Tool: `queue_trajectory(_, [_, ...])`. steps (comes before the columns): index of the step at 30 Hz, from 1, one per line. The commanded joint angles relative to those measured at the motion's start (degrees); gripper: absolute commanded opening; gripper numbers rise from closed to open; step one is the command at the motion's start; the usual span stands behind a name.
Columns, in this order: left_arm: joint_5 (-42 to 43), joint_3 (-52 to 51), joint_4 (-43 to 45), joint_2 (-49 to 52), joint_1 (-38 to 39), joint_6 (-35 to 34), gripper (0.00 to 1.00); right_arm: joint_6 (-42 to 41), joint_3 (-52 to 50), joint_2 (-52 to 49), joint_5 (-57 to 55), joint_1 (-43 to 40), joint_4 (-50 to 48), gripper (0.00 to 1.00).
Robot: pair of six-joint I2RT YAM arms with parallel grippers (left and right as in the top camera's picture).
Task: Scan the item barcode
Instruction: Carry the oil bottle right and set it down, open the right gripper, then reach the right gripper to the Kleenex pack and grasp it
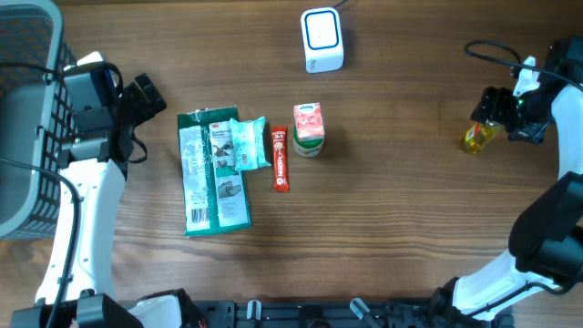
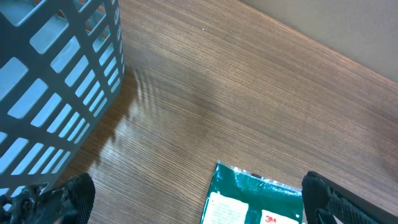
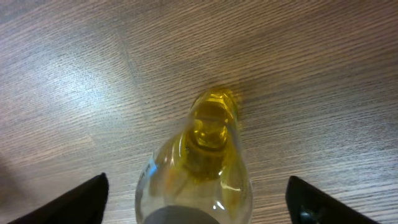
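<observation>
The bottle (image 1: pixel 476 138) of yellow liquid rests on the counter (image 1: pixel 392 228), well to the right of the scanner (image 1: pixel 322 39). It is flanked by the right fingers (image 3: pixel 81 202), which are spread wide and stand clear of it on both sides; nothing is held. Its long axis appears to run away from the wrist, along the midline between them. The right arm is therefore judged the nearer. The left fingers (image 2: pixel 68 199) are fully spread and empty, far left of the scanner, beside the basket (image 1: pixel 27 109).
</observation>
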State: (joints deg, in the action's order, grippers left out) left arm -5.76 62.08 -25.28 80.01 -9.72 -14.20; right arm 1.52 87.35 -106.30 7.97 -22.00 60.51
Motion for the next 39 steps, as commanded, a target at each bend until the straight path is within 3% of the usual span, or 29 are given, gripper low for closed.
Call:
queue_trajectory(1, [-0.3,0.6,0.2,-0.5,-0.2,0.5,1.00,-0.1,4.1,-0.3,1.1,0.3,0.9,0.93])
queue_trajectory(6, [-0.3,0.6,0.2,-0.5,-0.2,0.5,1.00,-0.2,21.4,-0.2,4.3,0.3,9.1,0.93])
queue_trajectory(11, [-0.3,0.6,0.2,-0.5,-0.2,0.5,1.00,-0.2,29.7,0.4,32.3,2.8,14.8,0.68])
queue_trajectory(15, [-0.3,0.6,0.2,-0.5,-0.2,0.5,1.00,0.0,28.0,0.4,32.0,10.8,17.2,0.65])
queue_trajectory(21, [-0.3,0.6,0.2,-0.5,-0.2,0.5,1.00,0.0,22.3,0.1,27.5,26.4,13.0,0.64])
queue_trajectory(22, [-0.3,0.6,0.2,-0.5,-0.2,0.5,1.00,-0.1,20.6,0.1,24.7,29.2,10.5,0.54])
queue_trajectory(25, [-0.3,0.6,0.2,-0.5,-0.2,0.5,1.00,-0.3,14.6,0.1,16.9,36.4,1.5,0.44])
queue_trajectory(33, [-0.3,0.6,0.2,-0.5,-0.2,0.5,1.00,-9.7,0.7,0.1,13.9,43.1,-14.2,0.46])
queue_trajectory(37, [-0.3,0.6,0.2,-0.5,-0.2,0.5,1.00,-9.6,-2.5,0.0,13.9,43.2,-16.9,0.56])
queue_trajectory(39, [-0.3,0.6,0.2,-0.5,-0.2,0.5,1.00,-9.4,-3.9,0.0,13.9,43.1,-18.1,0.73])
